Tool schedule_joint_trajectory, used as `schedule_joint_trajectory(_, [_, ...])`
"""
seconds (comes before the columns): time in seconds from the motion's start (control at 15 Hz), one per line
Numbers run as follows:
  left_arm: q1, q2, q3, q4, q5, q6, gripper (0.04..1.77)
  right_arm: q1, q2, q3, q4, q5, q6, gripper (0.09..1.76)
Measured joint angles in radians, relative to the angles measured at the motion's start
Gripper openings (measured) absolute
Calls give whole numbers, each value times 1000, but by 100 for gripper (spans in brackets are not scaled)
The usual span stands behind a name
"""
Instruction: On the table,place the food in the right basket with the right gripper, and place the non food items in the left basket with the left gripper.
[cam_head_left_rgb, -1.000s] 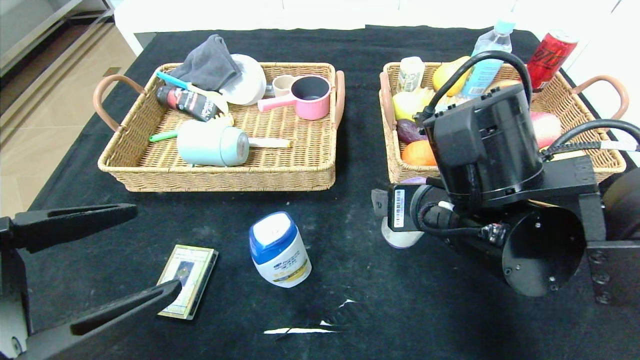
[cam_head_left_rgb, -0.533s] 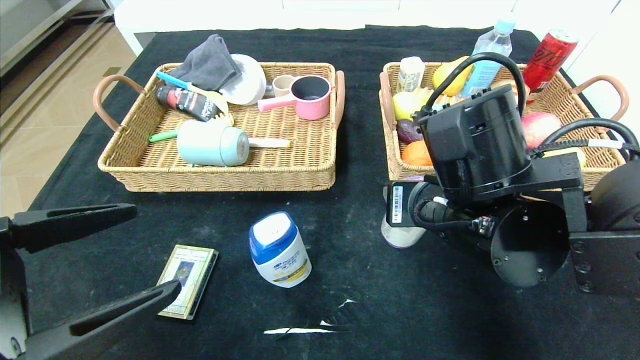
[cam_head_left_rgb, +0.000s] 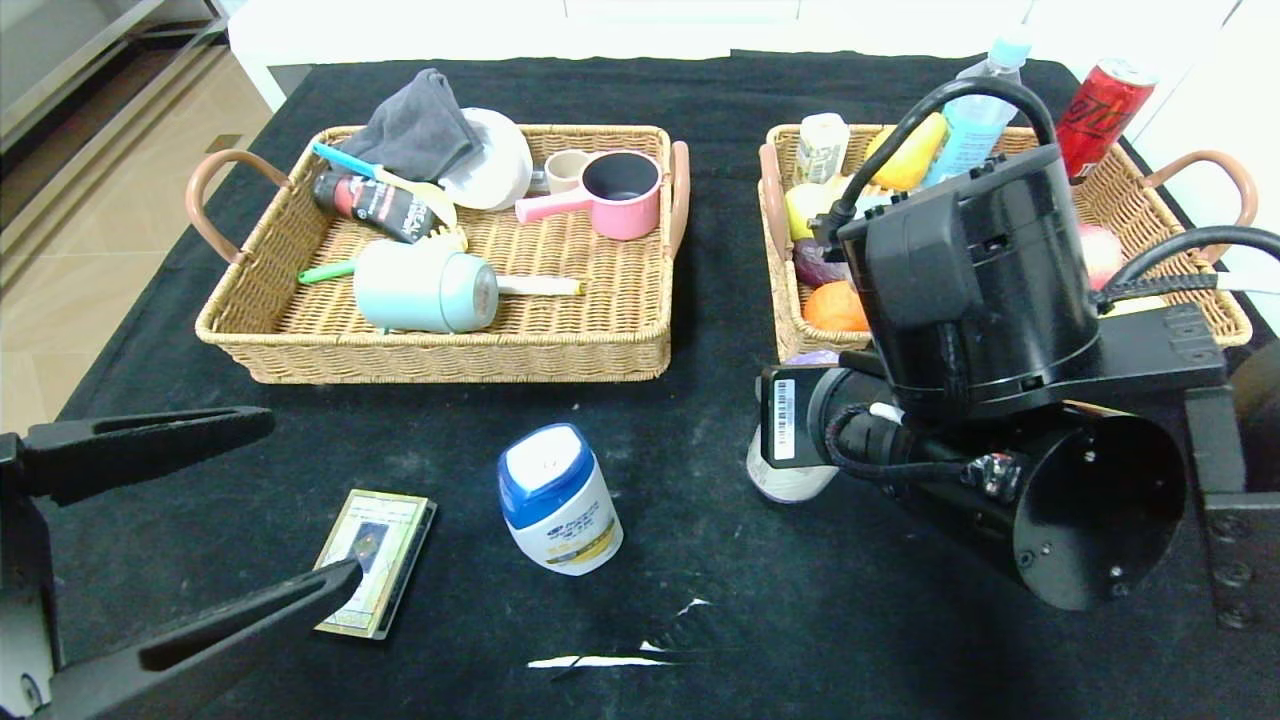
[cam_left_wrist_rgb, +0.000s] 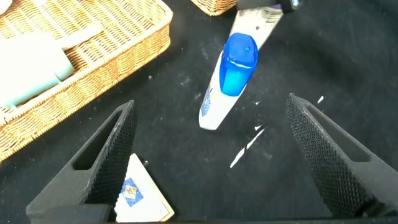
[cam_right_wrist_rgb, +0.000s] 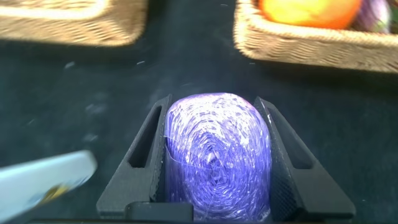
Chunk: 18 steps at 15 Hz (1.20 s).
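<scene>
My right gripper (cam_right_wrist_rgb: 212, 102) is shut on a purple roll of wound plastic, held just in front of the right basket (cam_head_left_rgb: 790, 345). In the head view the item (cam_head_left_rgb: 788, 482) peeks out under my right wrist (cam_head_left_rgb: 980, 300), which hides the fingers. My left gripper (cam_head_left_rgb: 310, 497) is open and empty at the near left, one finger over a flat card box (cam_head_left_rgb: 375, 545). A white bottle with a blue cap (cam_head_left_rgb: 558, 500) lies in the middle. In the left wrist view the bottle (cam_left_wrist_rgb: 225, 81) and the box (cam_left_wrist_rgb: 140, 196) lie ahead of the open left gripper (cam_left_wrist_rgb: 210, 102).
The left basket (cam_head_left_rgb: 450, 352) holds a mint mug (cam_head_left_rgb: 425, 288), a pink pot (cam_head_left_rgb: 615, 195), a grey cloth, a plate and small tools. The right basket holds an orange (cam_head_left_rgb: 835, 305), fruit, a water bottle and a red can (cam_head_left_rgb: 1100, 115). White scuffs mark the near cloth (cam_head_left_rgb: 600, 660).
My right arm has shifted a little to the left with the purple item held in it. The left arm, the bottle and the card box have not moved.
</scene>
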<state>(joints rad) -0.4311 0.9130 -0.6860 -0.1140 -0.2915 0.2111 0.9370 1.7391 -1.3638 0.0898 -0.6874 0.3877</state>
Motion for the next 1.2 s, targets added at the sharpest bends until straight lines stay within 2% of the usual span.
schedule_joint_trajectory(0.33, [0, 1, -1, 1, 0, 0, 172, 77, 35, -93, 0, 0, -53, 90])
schedule_joint_trajectory(0.8, [0, -12, -2, -1, 0, 7, 172, 111, 187, -302, 11, 2, -97, 89])
schedule_joint_trajectory(1.2, [0, -23, -3, 0, 0, 10, 172, 104, 250, -334, 2, -2, -97, 89])
